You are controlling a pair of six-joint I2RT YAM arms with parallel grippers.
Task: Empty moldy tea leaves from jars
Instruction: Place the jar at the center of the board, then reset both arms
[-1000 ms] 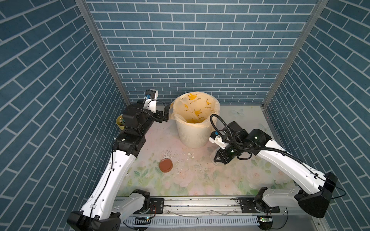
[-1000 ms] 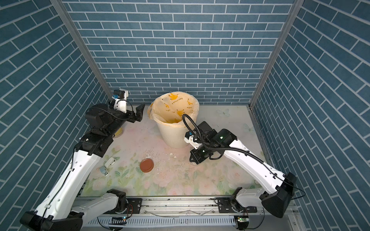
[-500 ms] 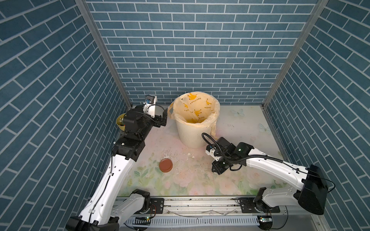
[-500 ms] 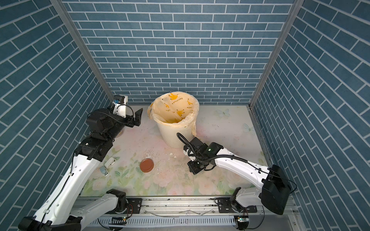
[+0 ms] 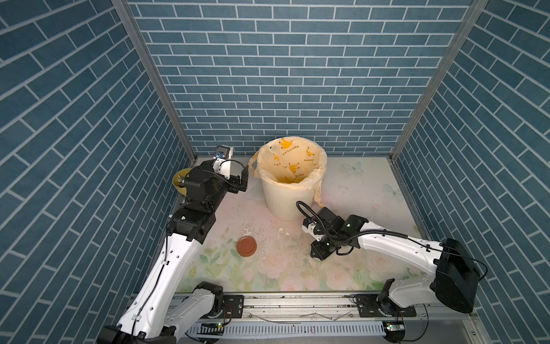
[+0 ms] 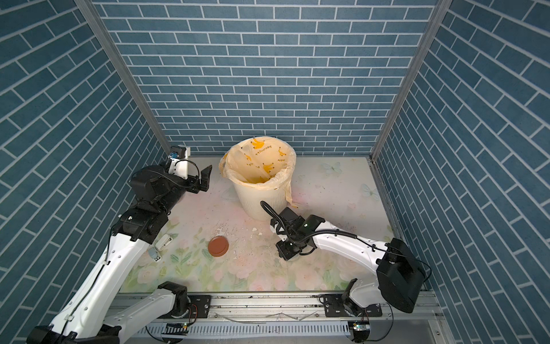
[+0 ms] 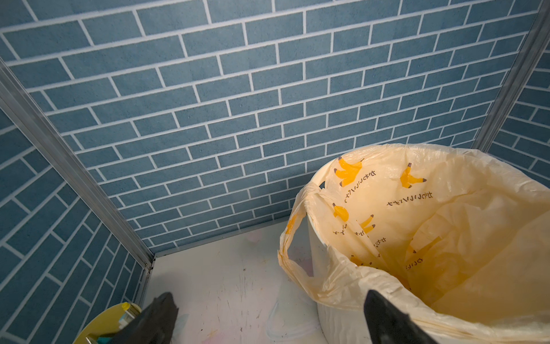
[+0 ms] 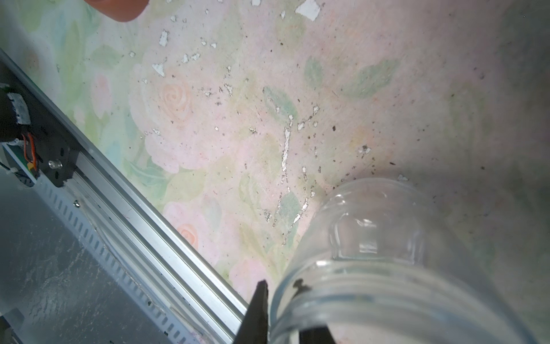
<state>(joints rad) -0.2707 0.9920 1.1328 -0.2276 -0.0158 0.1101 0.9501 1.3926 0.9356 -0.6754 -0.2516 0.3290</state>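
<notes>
The clear glass jar point(image 8: 381, 253) stands upright and lidless on the floral table, in front of the bin. It looks empty, with one dark fleck on its rim. No clump of moldy tea leaves shows. My right gripper point(image 8: 285, 306) straddles the jar's rim wall, one finger outside and one inside; whether it still pinches the glass I cannot tell. In both top views the right gripper point(image 5: 320, 253) point(image 6: 287, 253) covers the jar. The reddish-brown lid point(image 5: 246, 246) point(image 6: 218, 246) lies flat to the left. My left gripper point(image 5: 242, 180) point(image 6: 205, 180) point(image 7: 269, 295) hangs open and empty left of the bin.
The cream ribbed bin point(image 5: 290, 202) point(image 6: 256, 205) point(image 7: 336, 324) with a banana-print bag stands at the back middle. A yellow cup point(image 5: 179, 178) point(image 7: 101, 324) sits in the back left corner. White flakes and dark crumbs point(image 8: 285, 149) litter the table. Two small white objects point(image 6: 163, 240) lie beside the left arm.
My right arm has come down and towards the table's front, setting the jar on the table. The left gripper has shifted only slightly and stayed open.
</notes>
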